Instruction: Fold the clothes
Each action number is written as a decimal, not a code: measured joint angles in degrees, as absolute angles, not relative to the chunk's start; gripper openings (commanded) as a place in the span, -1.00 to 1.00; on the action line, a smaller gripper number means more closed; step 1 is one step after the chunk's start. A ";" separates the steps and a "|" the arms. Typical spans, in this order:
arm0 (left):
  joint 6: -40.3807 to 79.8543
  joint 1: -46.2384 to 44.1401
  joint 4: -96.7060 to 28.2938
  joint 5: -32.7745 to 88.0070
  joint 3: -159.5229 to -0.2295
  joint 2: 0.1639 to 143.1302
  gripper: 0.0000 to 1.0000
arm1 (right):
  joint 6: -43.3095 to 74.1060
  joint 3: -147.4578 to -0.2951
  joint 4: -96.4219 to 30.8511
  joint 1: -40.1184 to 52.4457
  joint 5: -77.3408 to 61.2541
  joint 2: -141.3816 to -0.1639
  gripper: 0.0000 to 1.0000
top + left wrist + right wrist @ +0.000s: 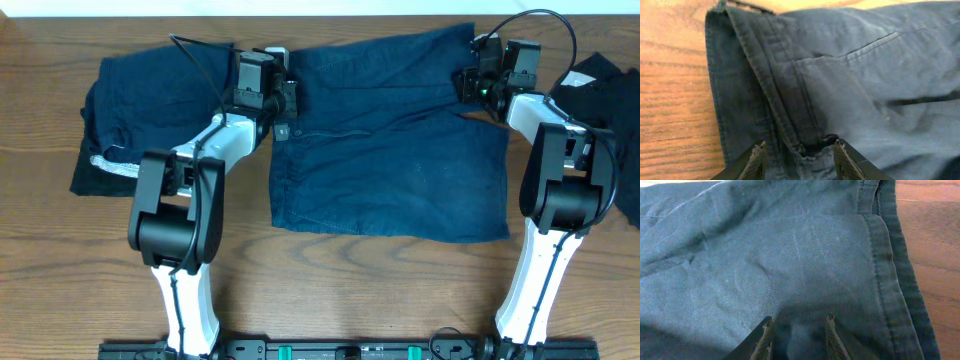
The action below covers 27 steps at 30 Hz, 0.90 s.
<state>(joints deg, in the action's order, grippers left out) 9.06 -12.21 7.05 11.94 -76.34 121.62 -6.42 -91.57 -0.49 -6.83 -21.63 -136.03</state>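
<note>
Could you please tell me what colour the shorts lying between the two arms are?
The wide fabric shorts are plain navy blue, best seen in the overhead view.

Navy shorts [390,170] flat centre; navy garment [150,100] left, black garment [612,95] right.

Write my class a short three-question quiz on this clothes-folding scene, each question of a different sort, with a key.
1. True or false: the navy shorts lie spread out in the middle of the table.
2. The left gripper sits over which part of the shorts? A) the waistband edge B) the middle of a leg C) bare wood, off the shorts
3. Besides the shorts, where do other dark garments lie?
Key: 1 true. 2 A. 3 One heap on the table's left side, and one black garment at its right edge.
</note>
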 measured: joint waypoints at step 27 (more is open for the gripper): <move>15.05 -11.99 12.64 20.23 -76.40 125.71 -0.08 | -6.57 -91.79 -1.91 -6.83 -21.19 -135.76 -0.34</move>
